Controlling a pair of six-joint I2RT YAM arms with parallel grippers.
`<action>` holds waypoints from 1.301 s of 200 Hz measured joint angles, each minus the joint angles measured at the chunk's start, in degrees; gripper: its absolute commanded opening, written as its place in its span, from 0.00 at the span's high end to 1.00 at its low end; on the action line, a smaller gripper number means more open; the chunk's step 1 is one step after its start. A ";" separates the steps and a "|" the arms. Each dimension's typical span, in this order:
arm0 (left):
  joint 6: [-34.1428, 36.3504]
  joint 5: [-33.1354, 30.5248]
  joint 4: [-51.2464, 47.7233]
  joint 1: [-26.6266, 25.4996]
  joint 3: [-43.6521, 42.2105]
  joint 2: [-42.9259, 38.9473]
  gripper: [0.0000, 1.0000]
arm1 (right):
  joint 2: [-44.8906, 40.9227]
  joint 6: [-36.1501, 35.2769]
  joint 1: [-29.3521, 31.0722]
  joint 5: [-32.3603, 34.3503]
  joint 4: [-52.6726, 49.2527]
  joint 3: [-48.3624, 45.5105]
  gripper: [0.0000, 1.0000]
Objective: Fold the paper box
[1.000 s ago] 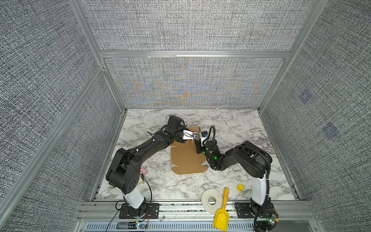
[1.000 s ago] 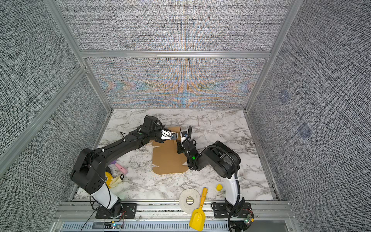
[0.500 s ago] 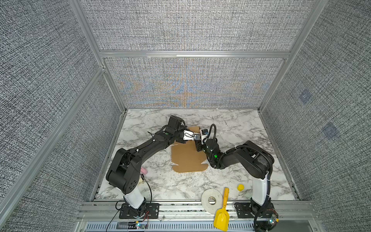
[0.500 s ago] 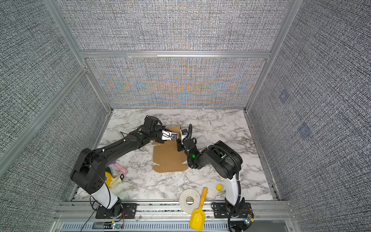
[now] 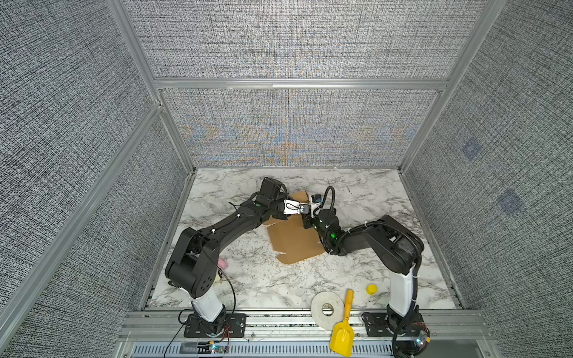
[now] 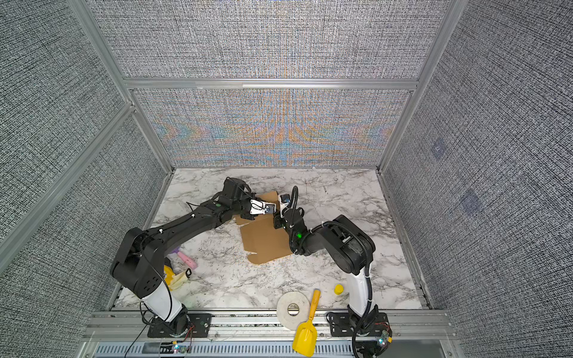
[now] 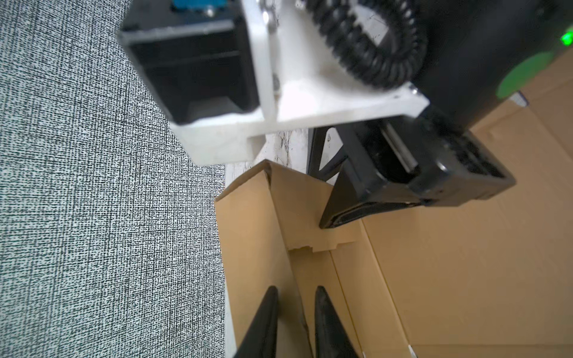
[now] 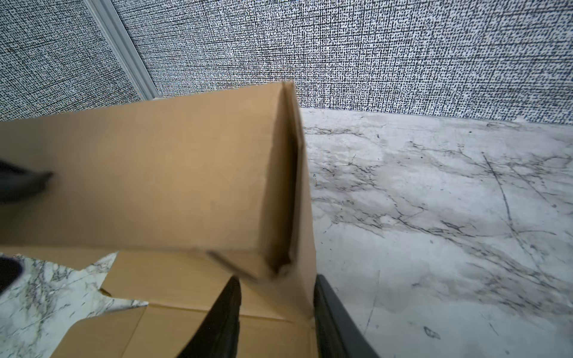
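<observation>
1. Since a second ago, the right arm has crept slightly toward the far end of the paper box in both top views. The left arm looks almost unshifted, but the sheet has turned, its near end swinging to the right.
2. Nearest, at the front edge of the table, lie a white tape roll, a yellow scoop and a yellow cap, all well apart from the work.
3. Mid-table, the box's near half lies flat and unfolded; only its far end is raised.
4. There the left hand is narrow, pinching the upright far wall between its fingers. The right hand stands part open astride the side wall at the corner, one finger inside and one outside. It does not look clamped.
5. The step in hand, I judge, is locking this far corner, with the end wall rolled over the side wall's tab. This is early in the task. The next move calls for the right hand to hold the side wall square while the left presses the end wall down until it seats. A slip would let it spring back.
6. Only the wrist views show the grips and the hollow double wall; in the top views the arms cover them. A pink item by the left arm's base shows plainly in a top view.
</observation>
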 measured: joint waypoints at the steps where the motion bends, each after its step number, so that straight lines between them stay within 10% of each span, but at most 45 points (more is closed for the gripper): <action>1: -0.02 -0.11 0.02 0.02 0.00 0.02 0.76 | 0.00 0.00 0.00 -0.07 -0.04 0.07 0.62; 189: -1.57 -1.62 0.85 1.64 0.48 0.55 0.76 | -0.55 -1.14 -0.59 -3.76 -4.50 1.14 0.98; 260: -1.57 -2.03 1.29 1.75 0.13 0.55 0.75 | -4.55 -1.79 -1.55 -4.39 -4.61 -1.46 0.48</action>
